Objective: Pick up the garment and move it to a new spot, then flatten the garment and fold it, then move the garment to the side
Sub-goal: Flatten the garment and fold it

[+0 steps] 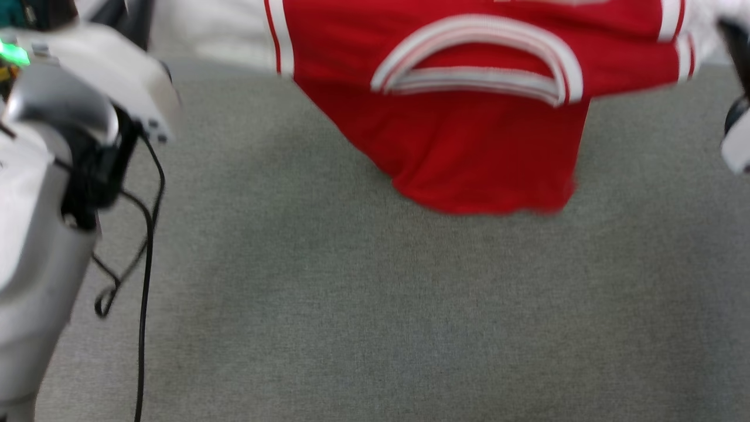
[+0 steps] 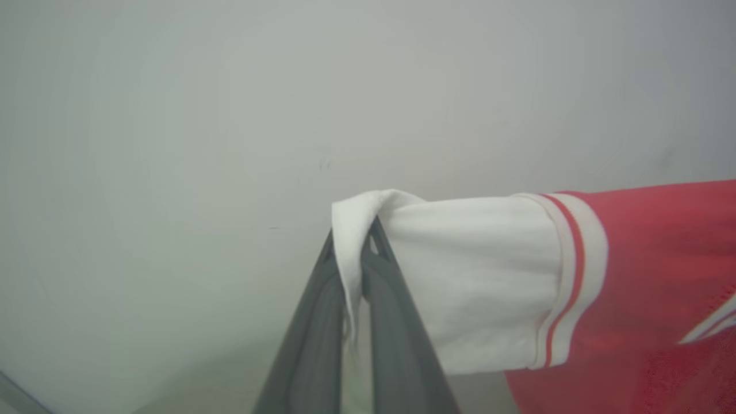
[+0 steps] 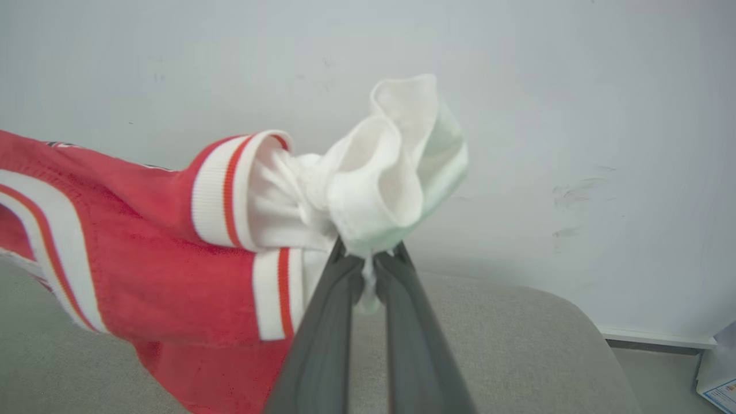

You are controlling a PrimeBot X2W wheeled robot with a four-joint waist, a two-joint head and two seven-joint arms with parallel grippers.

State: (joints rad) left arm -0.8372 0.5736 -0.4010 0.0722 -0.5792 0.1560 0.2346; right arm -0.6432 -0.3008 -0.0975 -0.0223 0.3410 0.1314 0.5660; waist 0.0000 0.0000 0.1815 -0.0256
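Evenly lower garment point(image 1: 469, 140), left gripper point(image 2: 353, 250) and right gripper point(image 3: 368, 256) both pinched on its white sleeves, near hem first onto grey surface point(image 1: 375, 305).

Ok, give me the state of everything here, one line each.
garment: held up, spread between both grippers, red body sagging over the grey surface; contact unclear.
left gripper: shut on the edge of a white sleeve.
right gripper: shut on the other sleeve, which is bunched.
cable: hanging loose.
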